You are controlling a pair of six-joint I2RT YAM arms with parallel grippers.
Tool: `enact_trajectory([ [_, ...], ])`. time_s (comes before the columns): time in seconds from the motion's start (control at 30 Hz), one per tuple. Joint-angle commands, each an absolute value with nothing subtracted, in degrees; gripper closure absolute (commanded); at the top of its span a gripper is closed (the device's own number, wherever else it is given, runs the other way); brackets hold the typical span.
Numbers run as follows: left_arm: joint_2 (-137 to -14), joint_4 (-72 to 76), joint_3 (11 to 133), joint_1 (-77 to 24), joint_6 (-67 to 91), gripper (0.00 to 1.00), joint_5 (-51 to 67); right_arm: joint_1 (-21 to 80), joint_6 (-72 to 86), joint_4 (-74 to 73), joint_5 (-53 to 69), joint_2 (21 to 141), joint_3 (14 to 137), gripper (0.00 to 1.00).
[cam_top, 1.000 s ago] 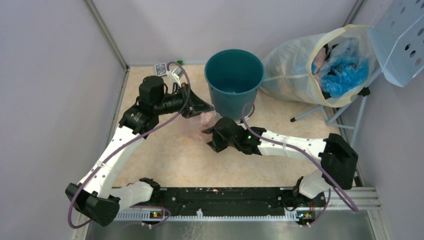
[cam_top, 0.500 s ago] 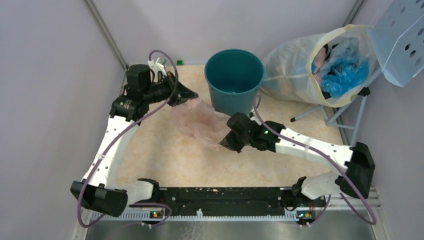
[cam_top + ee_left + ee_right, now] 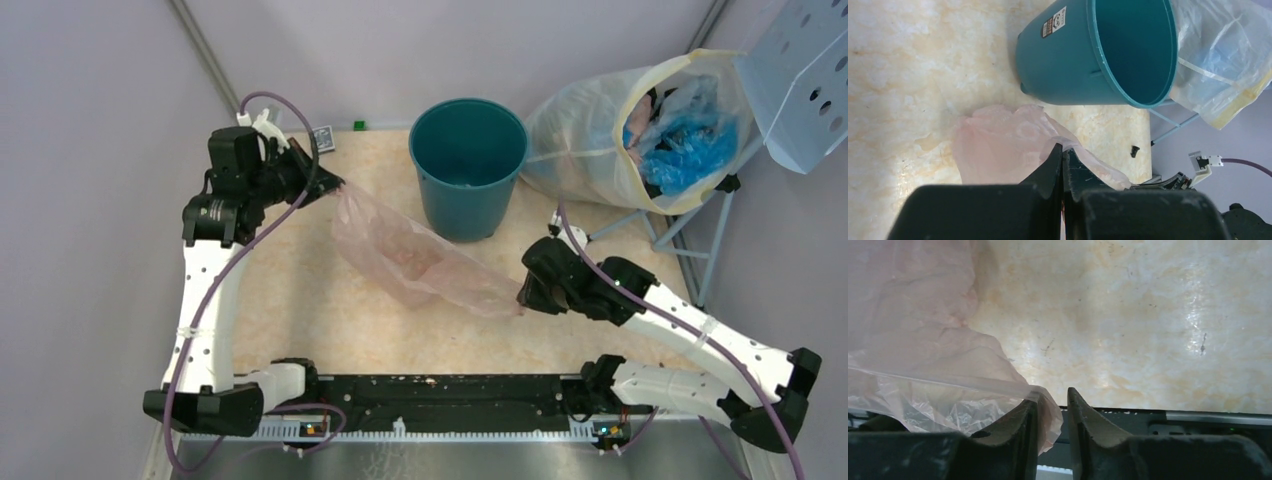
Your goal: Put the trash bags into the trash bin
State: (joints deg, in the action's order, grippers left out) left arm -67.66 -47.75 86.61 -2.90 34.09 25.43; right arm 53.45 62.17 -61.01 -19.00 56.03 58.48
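Left of the trash bin (image 3: 467, 165), the left gripper (image 3: 328, 187) clamps one end of the pink trash bag (image 3: 410, 262). In front of the bin, the right gripper (image 3: 522, 294) is partly open around the other end. They have drawn apart, stretching the bag over the bench (image 3: 330, 330), so it looks ready to lift into the bin.

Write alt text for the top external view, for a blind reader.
A thin pink bag is stretched between two robot arms over a beige table, the left gripper pinching its far end and the right gripper partly open around its near end. An open teal bin stands behind the bag, and a clear sack holding blue bags lies at the far right.
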Motion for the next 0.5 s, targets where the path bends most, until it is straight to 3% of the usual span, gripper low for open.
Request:
enact_trajectory([
  [0.0,-63.69,-45.08,85.65,-2.12,34.04,1.0,24.2,53.26,53.38,-61.08,-19.45,50.64,53.63,0.55],
  [0.03,-62.64,-43.9,83.93,-2.13,34.99,1.0,25.52,53.26,52.67,-58.68,-18.03,49.67,52.1,0.44],
  [0.07,-61.47,-42.62,82.17,-2.11,36.07,1.0,26.87,53.26,51.76,-56.4,-16.2,49.01,50.64,0.4],
  [0.2,-56.63,-39.54,76.28,-1.98,39.67,1.0,28.37,53.26,50.83,-52.3,-11.6,49.72,46.84,0.39],
  [0.4,-56.35,-41.07,77.52,-1.87,41.02,1.0,28.03,53.26,50.34,-51.62,-10.73,48.24,47.16,0.43],
  [0.47,-56.58,-42.05,79.33,-1.85,40.14,1.0,27.96,53.27,47.64,-50.95,-9.59,47.58,49.31,0.53],
])
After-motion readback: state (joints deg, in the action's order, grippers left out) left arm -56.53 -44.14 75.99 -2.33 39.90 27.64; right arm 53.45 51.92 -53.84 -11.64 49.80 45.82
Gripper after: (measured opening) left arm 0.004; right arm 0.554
